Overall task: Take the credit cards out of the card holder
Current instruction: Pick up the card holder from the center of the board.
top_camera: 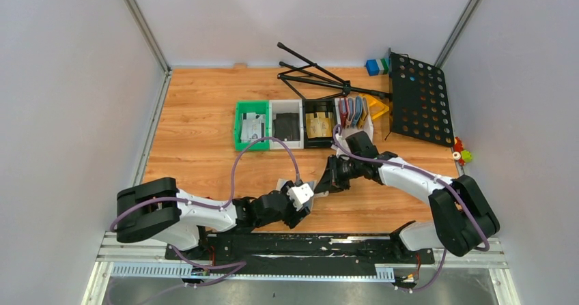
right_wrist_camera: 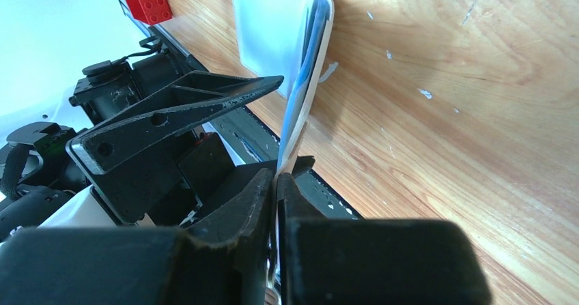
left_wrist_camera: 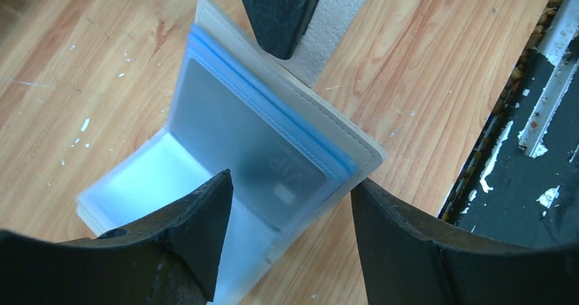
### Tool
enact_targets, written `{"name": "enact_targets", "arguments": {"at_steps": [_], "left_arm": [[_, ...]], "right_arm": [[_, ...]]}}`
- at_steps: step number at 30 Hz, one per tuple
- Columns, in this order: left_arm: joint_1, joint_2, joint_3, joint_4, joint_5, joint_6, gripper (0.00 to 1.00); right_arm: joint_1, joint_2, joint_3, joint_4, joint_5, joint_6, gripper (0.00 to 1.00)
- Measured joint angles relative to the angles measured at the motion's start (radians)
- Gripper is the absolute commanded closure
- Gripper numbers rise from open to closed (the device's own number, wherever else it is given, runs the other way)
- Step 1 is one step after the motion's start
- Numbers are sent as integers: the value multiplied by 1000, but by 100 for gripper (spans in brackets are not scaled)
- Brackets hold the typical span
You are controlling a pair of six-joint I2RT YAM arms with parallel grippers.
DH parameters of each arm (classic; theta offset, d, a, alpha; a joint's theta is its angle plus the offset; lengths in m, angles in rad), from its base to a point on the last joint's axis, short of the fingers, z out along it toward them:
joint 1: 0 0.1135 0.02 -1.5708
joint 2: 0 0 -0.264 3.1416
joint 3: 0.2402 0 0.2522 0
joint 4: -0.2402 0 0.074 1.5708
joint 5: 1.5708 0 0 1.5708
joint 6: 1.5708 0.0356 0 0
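Observation:
The card holder [left_wrist_camera: 273,134] lies open on the wooden table, one pale half flat and the other half raised on edge. A dark grey credit card [left_wrist_camera: 239,141] marked VIP shows through the raised half's clear pocket. My right gripper [right_wrist_camera: 276,179] is shut on that half's top edge, and its fingers [left_wrist_camera: 280,11] enter the left wrist view from above. My left gripper [left_wrist_camera: 290,189] is open, one finger on each side of the raised half's lower corner, not pressing it. In the top view both grippers [top_camera: 305,197] [top_camera: 326,182] meet near the table's front edge.
At the back stand a green bin [top_camera: 251,124], a white bin [top_camera: 287,123], a black bin [top_camera: 319,123] and a row of wallets [top_camera: 354,110]. Behind them lie a folded tripod [top_camera: 314,76] and a black perforated panel [top_camera: 420,100]. A metal rail [top_camera: 300,243] runs along the front.

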Motion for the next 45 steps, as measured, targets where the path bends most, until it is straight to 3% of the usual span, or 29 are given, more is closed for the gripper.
{"name": "enact_targets", "arguments": {"at_steps": [6,10,14,23,26,32,37,40,42,45], "left_arm": [[-2,43,1,16,-18,-42,47],[-2,44,-2,41,-21,-71,52],[-2,44,-18,72,-26,-95,54],[5,41,-46,115,-24,-126,54],[5,41,-47,118,-21,-132,54],[8,43,-50,136,-5,-138,54],[12,50,-50,147,10,-144,49],[12,50,-51,148,21,-152,35],[13,48,-52,144,37,-159,26],[30,17,-52,118,90,-175,22]], "right_arm": [[0,1,-26,22,-2,0,72],[-2,9,-49,44,-2,2,47],[-2,29,-68,68,1,3,28],[-2,45,-91,147,25,30,10],[3,58,-93,172,34,51,8],[30,103,-93,243,56,98,20],[50,149,-93,301,62,128,53],[54,152,-93,311,71,137,73],[53,150,-93,309,79,133,80],[53,136,-93,295,92,116,92]]}}
